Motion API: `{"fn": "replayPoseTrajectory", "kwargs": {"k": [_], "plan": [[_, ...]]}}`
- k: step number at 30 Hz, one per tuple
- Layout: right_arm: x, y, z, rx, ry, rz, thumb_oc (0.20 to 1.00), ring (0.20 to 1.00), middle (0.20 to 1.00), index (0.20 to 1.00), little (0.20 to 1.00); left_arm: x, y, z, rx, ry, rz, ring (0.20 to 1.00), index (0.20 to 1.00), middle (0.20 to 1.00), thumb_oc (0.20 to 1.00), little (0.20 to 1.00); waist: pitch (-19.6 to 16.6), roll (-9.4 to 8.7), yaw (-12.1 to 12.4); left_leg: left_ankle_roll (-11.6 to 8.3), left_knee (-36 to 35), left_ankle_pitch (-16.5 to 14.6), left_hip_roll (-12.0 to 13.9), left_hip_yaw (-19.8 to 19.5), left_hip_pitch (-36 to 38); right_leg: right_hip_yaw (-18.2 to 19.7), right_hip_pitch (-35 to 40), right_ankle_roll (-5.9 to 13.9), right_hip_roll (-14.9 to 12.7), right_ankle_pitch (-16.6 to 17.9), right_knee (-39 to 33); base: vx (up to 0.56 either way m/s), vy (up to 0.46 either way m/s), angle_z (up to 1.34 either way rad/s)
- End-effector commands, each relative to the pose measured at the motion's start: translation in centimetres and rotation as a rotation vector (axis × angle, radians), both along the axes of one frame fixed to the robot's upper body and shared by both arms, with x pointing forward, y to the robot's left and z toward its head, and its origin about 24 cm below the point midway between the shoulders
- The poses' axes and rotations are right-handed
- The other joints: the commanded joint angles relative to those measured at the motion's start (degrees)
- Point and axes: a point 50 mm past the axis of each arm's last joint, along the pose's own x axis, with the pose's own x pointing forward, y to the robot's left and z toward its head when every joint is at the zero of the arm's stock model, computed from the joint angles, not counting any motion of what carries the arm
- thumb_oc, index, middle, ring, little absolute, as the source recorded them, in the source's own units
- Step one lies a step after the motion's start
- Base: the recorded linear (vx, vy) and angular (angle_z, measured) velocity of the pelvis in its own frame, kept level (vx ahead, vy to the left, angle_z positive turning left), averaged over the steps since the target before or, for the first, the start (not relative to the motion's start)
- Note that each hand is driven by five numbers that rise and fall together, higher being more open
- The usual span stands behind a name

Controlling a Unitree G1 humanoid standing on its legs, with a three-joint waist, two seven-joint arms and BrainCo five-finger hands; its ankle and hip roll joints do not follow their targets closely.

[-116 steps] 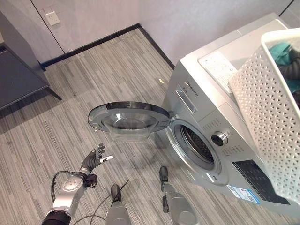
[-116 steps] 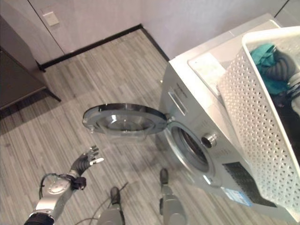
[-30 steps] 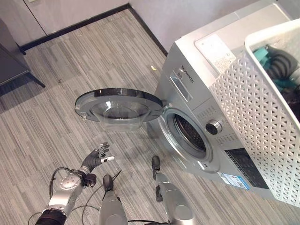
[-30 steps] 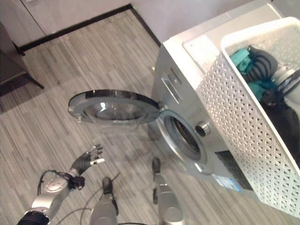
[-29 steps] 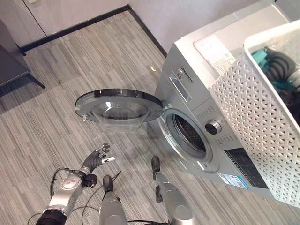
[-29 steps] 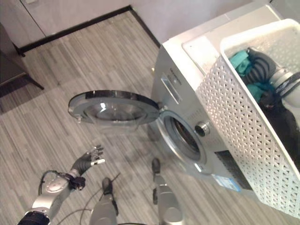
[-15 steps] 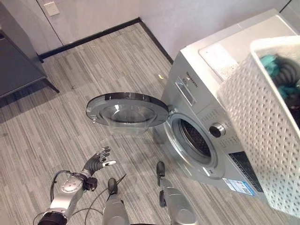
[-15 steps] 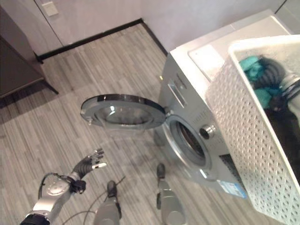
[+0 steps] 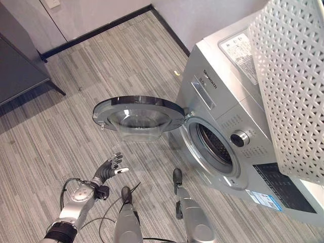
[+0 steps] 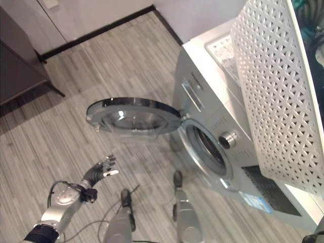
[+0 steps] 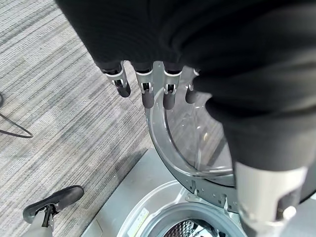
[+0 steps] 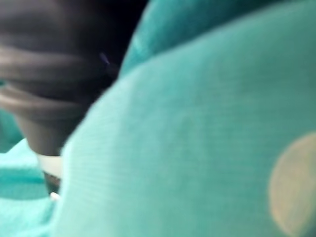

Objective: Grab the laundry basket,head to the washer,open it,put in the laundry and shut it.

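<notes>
Looming over open washer (image 9: 223, 142): white lattice basket (image 9: 288, 86), teal cloth (image 12: 197, 148) inside; left hand (image 9: 108, 171) fingers spread.

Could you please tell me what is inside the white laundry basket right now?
Teal cloth shows at the top rim of the white laundry basket, and teal fabric fills the right wrist view. The basket's perforated wall hides everything deeper inside.

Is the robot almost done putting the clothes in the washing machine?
Not yet, about halfway. The washer is reached and its door hangs wide open. The white laundry basket rests on top of the washer, with teal laundry inside. The left hand waits open, well above the floor. Loading the drum and shutting the door remain.
</notes>
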Motion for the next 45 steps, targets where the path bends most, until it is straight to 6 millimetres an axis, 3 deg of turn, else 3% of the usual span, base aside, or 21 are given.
{"fn": "replayPoseTrajectory", "kwargs": {"k": [1,12,22,23,24,26,28,30,32,43,44,45], "plan": [[-1.8,0.8,4.5,0.055,-0.193,0.042,1.0,1.0,1.0,1.0,1.0,0.1,1.1,1.3,0.021,-0.063,0.007,1.0,1.0,1.0,1.0,1.0,-1.02,-2.58,0.84,2.02,8.08,-5.6,1.12,-1.99,-2.2,2.58,-1.36,2.61,-3.92,-8.6,9.04,0.03,-0.003,0.01],[-1.0,0.1,1.2,-0.032,-0.061,0.006,1.0,1.0,1.0,1.0,1.0,-0.2,1.2,1.0,0.013,-0.046,0.018,1.0,1.0,1.0,1.0,1.0,-1.54,-2.31,0.98,2.12,7.92,-5.48,0.97,-2.37,-2.26,2.32,-1.06,2.57,-3.85,-9.1,8.9,0.0,-0.001,0.0],[-0.8,-0.7,-0.8,-0.472,0.23,-0.167,1.0,1.0,1.0,1.0,1.0,-0.6,1.1,0.5,0.02,-0.015,-0.02,1.0,1.0,1.0,1.0,1.0,-2.36,-2.71,1.15,1.97,7.73,-5.22,1.17,-2.42,-1.94,2.11,-0.36,2.68,-4.14,-9.63,8.81,0.0,0.0,0.0],[-0.7,-0.6,-1.3,-0.499,0.254,-0.161,1.0,1.0,1.0,1.0,1.0,-0.6,1.0,0.5,0.018,-0.015,-0.022,1.0,1.0,1.0,1.0,1.0,-2.43,-2.66,1.09,1.93,7.67,-5.23,1.21,-2.4,-1.82,2.17,-0.27,2.7,-4.13,-9.68,8.8,0.0,0.0,0.0],[-0.7,-0.2,-3.0,-0.602,0.335,-0.15,1.0,1.0,1.0,1.0,1.0,-0.8,0.9,0.2,0.016,-0.006,-0.026,1.0,1.0,1.0,1.0,1.0,-2.53,-2.48,1.22,1.82,7.83,-5.62,1.46,-2.36,-1.32,2.0,0.41,2.73,-3.97,-10.07,8.77,0.0,0.0,0.0],[-0.7,-0.1,-3.5,-0.65,0.355,-0.153,1.0,1.0,1.0,1.0,1.0,-0.8,1.0,0.2,0.015,-0.005,-0.026,1.0,1.0,1.0,1.0,1.0,-2.8,-2.64,1.13,1.84,7.64,-5.31,1.27,-2.37,-1.49,1.89,0.32,2.78,-4.18,-9.94,8.63,0.0,0.0,0.0],[-1.0,0.6,-5.4,-0.838,0.377,-0.156,1.0,1.0,1.0,1.0,1.0,-0.8,0.9,0.1,0.014,-0.006,-0.017,1.0,1.0,1.0,1.0,1.0,-2.95,-2.27,1.21,1.79,7.84,-5.79,1.51,-2.31,-0.95,1.82,0.94,2.89,-4.07,-10.21,8.59,0.02,0.01,0.0],[-1.2,0.7,-6.7,-0.917,0.378,-0.15,1.0,1.0,1.0,1.0,1.0,-0.7,1.0,0.1,0.019,-0.01,-0.01,1.0,1.0,1.0,1.0,1.0,-3.38,-2.39,1.08,1.87,7.65,-5.54,1.31,-2.46,-1.15,1.68,0.94,2.96,-4.28,-10.11,8.36,0.0,0.0,0.0],[-1.3,0.7,-8.1,-0.915,0.38,-0.131,1.0,1.0,1.0,1.0,1.0,-0.8,1.2,0.1,0.033,-0.015,-0.004,1.0,1.0,1.0,1.0,1.0,-3.71,-2.46,1.04,1.95,7.82,-5.65,1.26,-2.68,-1.25,1.56,1.19,2.97,-4.4,-10.23,8.31,0.0,0.0,0.0],[-1.7,-1.0,-10.2,-0.756,0.502,-0.11,1.0,1.0,1.0,1.0,1.0,-1.3,1.3,-0.3,0.037,0.001,0.0,1.0,1.0,1.0,1.0,1.0,-3.9,-2.64,1.22,2.13,7.82,-5.8,0.98,-2.88,-1.09,1.56,1.39,2.99,-4.65,-10.3,8.6,0.0,0.001,0.04],[-1.6,-1.2,-10.1,-0.739,0.508,-0.116,0.592,0.592,0.592,0.592,0.592,-1.4,1.3,-0.3,0.041,0.002,-0.003,1.0,1.0,1.0,1.0,1.0,-3.74,-2.69,1.35,2.14,7.91,-5.74,0.97,-2.9,-1.23,1.52,1.35,3.02,-4.69,-10.19,8.58,0.0,0.0,0.0],[-1.6,-1.4,-9.8,-0.728,0.497,-0.127,0.529,0.529,0.529,0.529,0.529,-1.5,1.4,-0.3,0.045,0.006,-0.003,1.0,1.0,1.0,1.0,1.0,-3.63,-2.68,1.45,2.14,7.89,-5.7,0.96,-2.9,-1.28,1.46,1.26,3.04,-4.72,-10.12,8.62,0.0,0.0,0.0]]}}
